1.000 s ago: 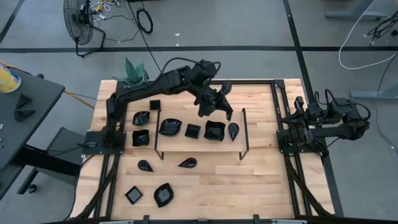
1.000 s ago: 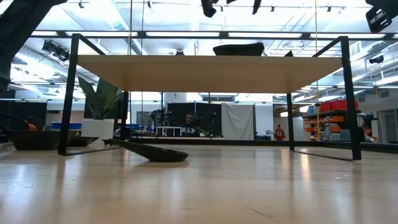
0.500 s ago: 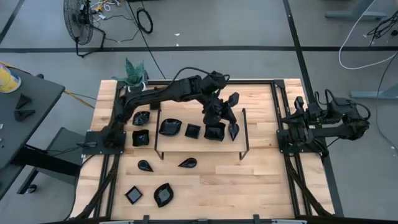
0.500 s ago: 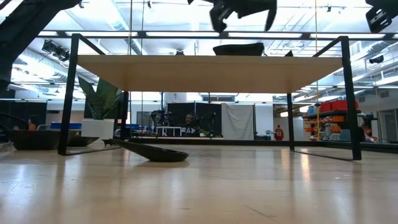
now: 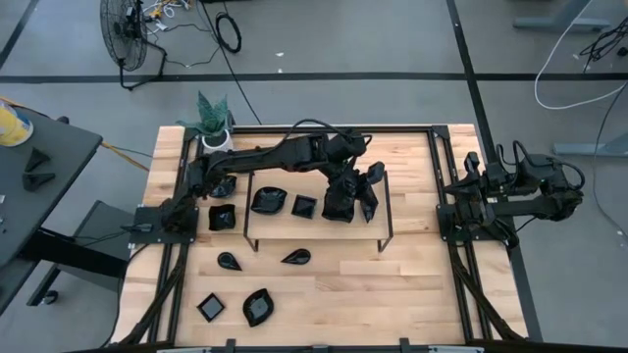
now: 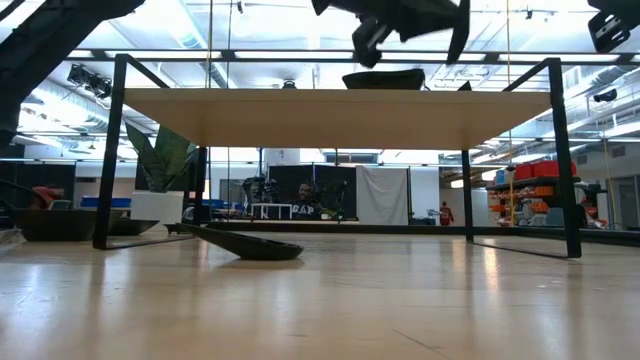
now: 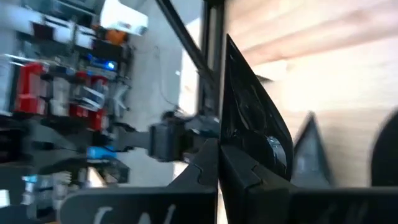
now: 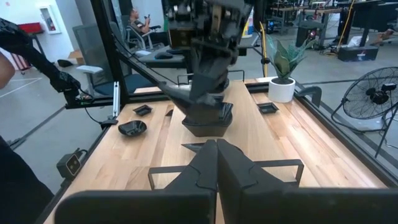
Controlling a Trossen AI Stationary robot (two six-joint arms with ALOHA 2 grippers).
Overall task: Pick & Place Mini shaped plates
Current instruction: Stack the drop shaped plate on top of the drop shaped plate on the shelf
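Note:
My left gripper (image 5: 359, 192) reaches over the right part of the black wire shelf (image 5: 385, 211), shut on a small glossy black plate (image 7: 252, 106). In the right wrist view this plate (image 8: 180, 93) hangs tilted just above a square plate (image 8: 208, 119) on the shelf top. A leaf-shaped plate (image 5: 267, 201) and a small square plate (image 5: 304, 206) also lie on the shelf. More mini plates rest on the table, among them a teardrop (image 5: 229, 260) and a leaf (image 5: 259, 306). My right gripper (image 8: 216, 146) is shut and parked at the table's right edge (image 5: 471, 184). My left gripper pinches the black plate by its rim (image 7: 231, 138) between its two fingers. The fingers slant down from the table's far left. The plate is tilted on edge and hangs clear above the shelf top (image 6: 330, 115).
A white pot with a green plant (image 5: 214, 123) stands at the far left corner. Several black plates lie left of the shelf (image 5: 222, 216) and in front of it (image 5: 296, 257). A person sits in the room beyond the table (image 6: 303, 200).
My left gripper, still shut on the plate, has moved down and toward the table's right and near side. It has gone from behind the shelf to over the shelf's right end. In the low view it has sunk into the picture's top.

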